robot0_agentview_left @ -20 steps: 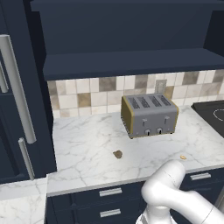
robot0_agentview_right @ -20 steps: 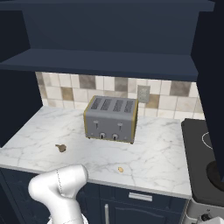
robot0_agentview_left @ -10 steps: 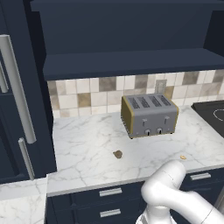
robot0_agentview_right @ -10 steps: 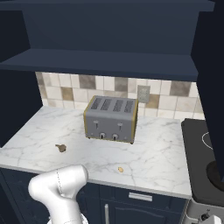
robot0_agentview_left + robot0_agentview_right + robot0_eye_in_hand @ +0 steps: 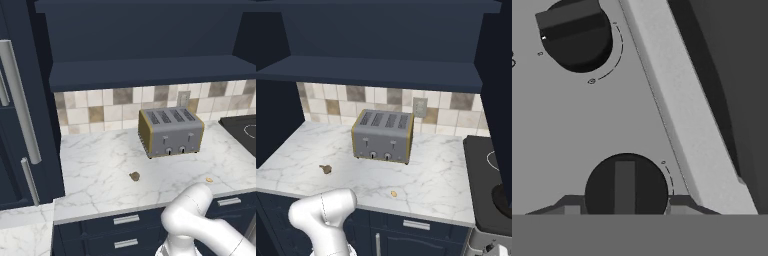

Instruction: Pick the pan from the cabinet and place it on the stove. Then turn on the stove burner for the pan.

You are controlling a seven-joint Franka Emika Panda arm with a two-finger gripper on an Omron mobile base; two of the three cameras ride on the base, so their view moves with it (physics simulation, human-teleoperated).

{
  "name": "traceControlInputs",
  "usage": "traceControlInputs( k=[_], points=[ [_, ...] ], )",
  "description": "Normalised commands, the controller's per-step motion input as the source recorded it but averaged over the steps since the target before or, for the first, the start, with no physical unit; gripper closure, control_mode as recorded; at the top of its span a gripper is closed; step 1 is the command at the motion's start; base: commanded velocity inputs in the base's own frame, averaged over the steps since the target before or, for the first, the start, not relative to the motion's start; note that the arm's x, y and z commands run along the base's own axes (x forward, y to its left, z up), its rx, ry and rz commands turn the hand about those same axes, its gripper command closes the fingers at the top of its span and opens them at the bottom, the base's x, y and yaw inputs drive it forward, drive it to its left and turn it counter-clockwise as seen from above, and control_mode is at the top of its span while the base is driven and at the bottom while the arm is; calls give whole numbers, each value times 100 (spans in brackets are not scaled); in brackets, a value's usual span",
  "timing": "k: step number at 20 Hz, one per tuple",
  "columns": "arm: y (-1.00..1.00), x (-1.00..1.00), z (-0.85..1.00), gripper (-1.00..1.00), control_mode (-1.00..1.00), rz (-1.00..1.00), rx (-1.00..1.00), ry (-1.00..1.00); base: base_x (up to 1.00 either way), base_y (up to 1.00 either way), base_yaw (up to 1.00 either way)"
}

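In the hand view my gripper (image 5: 626, 206) sits around a black stove knob (image 5: 626, 186), one dark fingertip tight against each side of it. The knob's bar points straight up in that view. A second black knob (image 5: 574, 35) is at the upper left on the same grey panel. The glossy black stove (image 5: 245, 131) (image 5: 480, 150) lies at the right end of the counter. A dark rounded shape (image 5: 503, 197) on it at the picture's edge looks like the pan, mostly cut off. The navy cabinet shelf (image 5: 150, 70) (image 5: 371, 72) hangs above the counter.
A silver four-slot toaster (image 5: 171, 131) (image 5: 383, 136) stands mid-counter on the white marble counter (image 5: 100, 170). A brown scrap (image 5: 134, 176) and a small crumb (image 5: 393, 193) lie in front of it. Navy drawers (image 5: 125, 220) run below. A tall dark panel (image 5: 496, 90) rises at the right.
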Motion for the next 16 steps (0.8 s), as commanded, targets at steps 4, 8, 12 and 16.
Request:
traceControlInputs(
  k=[4, 8, 12, 16],
  points=[
    [0, 0, -12, 100, -100, 0, -5, 0, 0, 0, 0],
    [2, 0, -13, 100, -100, 0, -6, 0, 0, 0, 0],
    [4, 0, -13, 100, -100, 0, -6, 0, 0, 0, 0],
    [4, 0, -13, 100, -100, 0, -6, 0, 0, 0, 0]
  ],
)
